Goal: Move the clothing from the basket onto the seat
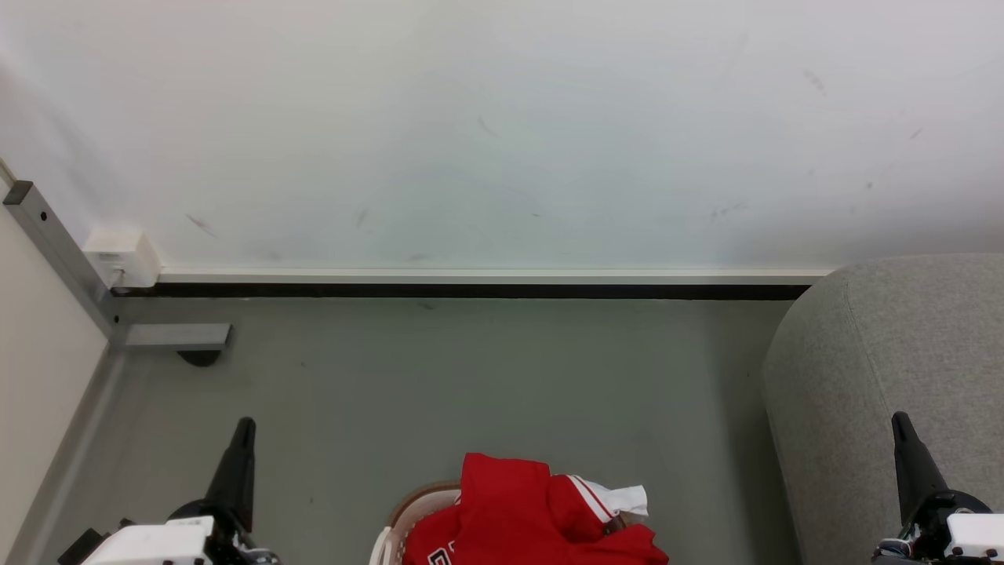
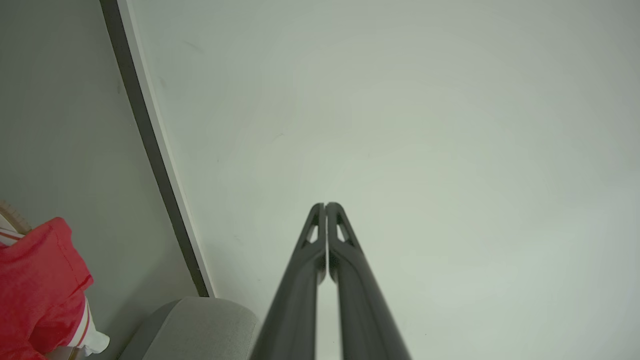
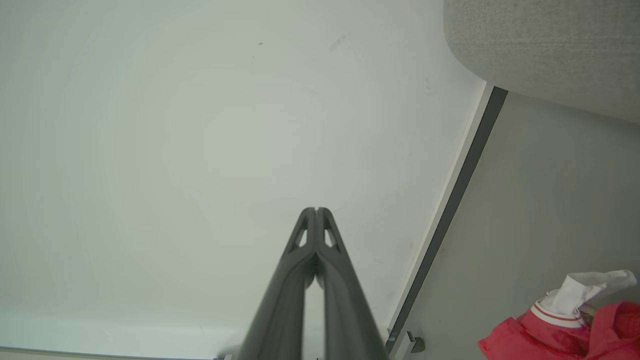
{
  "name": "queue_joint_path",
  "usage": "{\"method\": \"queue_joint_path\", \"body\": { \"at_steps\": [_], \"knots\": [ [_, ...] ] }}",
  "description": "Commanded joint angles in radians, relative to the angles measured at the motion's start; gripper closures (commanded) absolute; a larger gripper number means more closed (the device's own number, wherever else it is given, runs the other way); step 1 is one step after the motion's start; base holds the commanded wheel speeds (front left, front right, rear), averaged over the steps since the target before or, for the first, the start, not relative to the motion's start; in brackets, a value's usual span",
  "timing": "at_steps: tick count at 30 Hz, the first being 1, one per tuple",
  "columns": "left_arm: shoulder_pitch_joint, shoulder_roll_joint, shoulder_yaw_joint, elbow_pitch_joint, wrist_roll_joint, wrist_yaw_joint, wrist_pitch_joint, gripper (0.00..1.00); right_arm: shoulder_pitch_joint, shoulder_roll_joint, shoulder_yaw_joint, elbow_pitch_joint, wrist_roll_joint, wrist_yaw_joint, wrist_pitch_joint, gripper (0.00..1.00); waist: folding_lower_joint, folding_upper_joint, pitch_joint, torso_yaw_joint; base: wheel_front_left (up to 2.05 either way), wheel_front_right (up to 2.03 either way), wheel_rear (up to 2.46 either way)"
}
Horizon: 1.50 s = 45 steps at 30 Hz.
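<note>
Two pairs of jaws, both closed on nothing, are what I have to work with. From the head view, the bright red sports-style top with white sleeve ends (image 1: 518, 510) lies heaped in the cream-white, brown-rimmed plastic laundry basket (image 1: 414, 502) at the bottom middle, piled above the rim. The large light-grey fabric-upholstered seat (image 1: 878, 369) stands to the right, near the basket but apart from it. My left gripper (image 1: 245, 428) sits low on the left over the floor (image 1: 471, 377). My right gripper (image 1: 900, 420) sits low on the right in front of the seat, and both are well clear of the top. From the left wrist view, the left gripper (image 2: 325, 206) has its tips meeting, empty, against the pale wall (image 2: 425, 125), and a red fold with striped trim shows at the lower left. From the right wrist view, the right gripper (image 3: 316, 210) is closed the same way, and a white sleeve end pokes up from the red cloth at the lower right. I judge the top to be light, soft and limp, so it will sag and trail when lifted and might catch on the basket rim. I would open the jaws and pinch a thick bunched fold at the crest of the heap. I would avoid the loose sleeve end, since taking it there would likely leave the rest hanging long.
</note>
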State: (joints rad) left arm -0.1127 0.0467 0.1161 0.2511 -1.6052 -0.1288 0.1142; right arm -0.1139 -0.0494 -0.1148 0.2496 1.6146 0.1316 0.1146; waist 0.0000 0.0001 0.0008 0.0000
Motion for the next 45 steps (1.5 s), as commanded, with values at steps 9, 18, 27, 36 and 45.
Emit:
{"method": "queue_joint_path", "body": {
  "at_steps": [9,18,27,36,45],
  "knots": [
    [-0.005,0.007,0.000,-0.002,-0.013,-0.005,0.004,1.00,-0.003,-0.001,-0.003,0.001,-0.006,-0.002,0.003,1.00,0.0000,-0.0001,0.000,0.000,0.00,0.00,0.00],
    [-0.005,0.007,0.000,-0.002,-0.013,-0.005,0.004,1.00,-0.003,-0.001,-0.003,0.001,-0.006,-0.002,0.003,1.00,0.0000,-0.0001,0.000,0.000,0.00,0.00,0.00],
    [-0.005,0.007,0.000,-0.002,-0.013,-0.005,0.004,1.00,-0.003,-0.001,-0.003,0.001,-0.006,-0.002,0.003,1.00,0.0000,-0.0001,0.000,0.000,0.00,0.00,0.00],
    [-0.005,0.007,0.000,-0.002,-0.013,-0.005,0.004,1.00,-0.003,-0.001,-0.003,0.001,-0.006,-0.002,0.003,1.00,0.0000,-0.0001,0.000,0.000,0.00,0.00,0.00],
    [-0.005,0.007,0.000,-0.002,-0.013,-0.005,0.004,1.00,-0.003,-0.001,-0.003,0.001,-0.006,-0.002,0.003,1.00,0.0000,-0.0001,0.000,0.000,0.00,0.00,0.00]
  ]
}}
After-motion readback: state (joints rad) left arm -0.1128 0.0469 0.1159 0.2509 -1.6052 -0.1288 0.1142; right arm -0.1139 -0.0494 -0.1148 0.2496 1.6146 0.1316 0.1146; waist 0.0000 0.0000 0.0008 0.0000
